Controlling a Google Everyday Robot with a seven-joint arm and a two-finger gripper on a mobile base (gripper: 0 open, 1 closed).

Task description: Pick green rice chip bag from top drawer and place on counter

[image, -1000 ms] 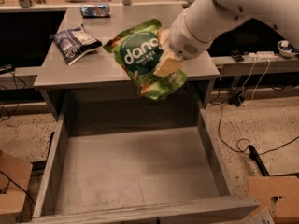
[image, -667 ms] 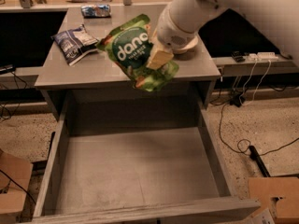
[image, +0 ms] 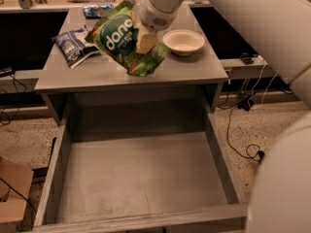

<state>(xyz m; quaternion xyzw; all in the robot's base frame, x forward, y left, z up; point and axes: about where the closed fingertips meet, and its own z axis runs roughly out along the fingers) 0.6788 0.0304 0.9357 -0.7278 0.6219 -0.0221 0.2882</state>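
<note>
The green rice chip bag (image: 121, 40), bright green with white "dang" lettering, hangs tilted over the counter (image: 194, 69), its lower edge close to the surface. My gripper (image: 145, 39) is shut on the bag's right side, one pale finger (image: 146, 41) showing across the front. My white arm comes in from the upper right. The top drawer (image: 136, 178) stands pulled open below the counter, with a bare grey bottom.
A dark blue-and-white bag (image: 73, 45) lies on the counter's left. A small blue packet (image: 95, 9) lies at the counter's back. A white bowl (image: 183, 41) sits right of the green bag. Cables run over the floor at right. A cardboard box (image: 12, 193) stands at lower left.
My gripper has carried the green bag away from the drawer's back edge, up and leftward over the counter. The drawer stays open.
</note>
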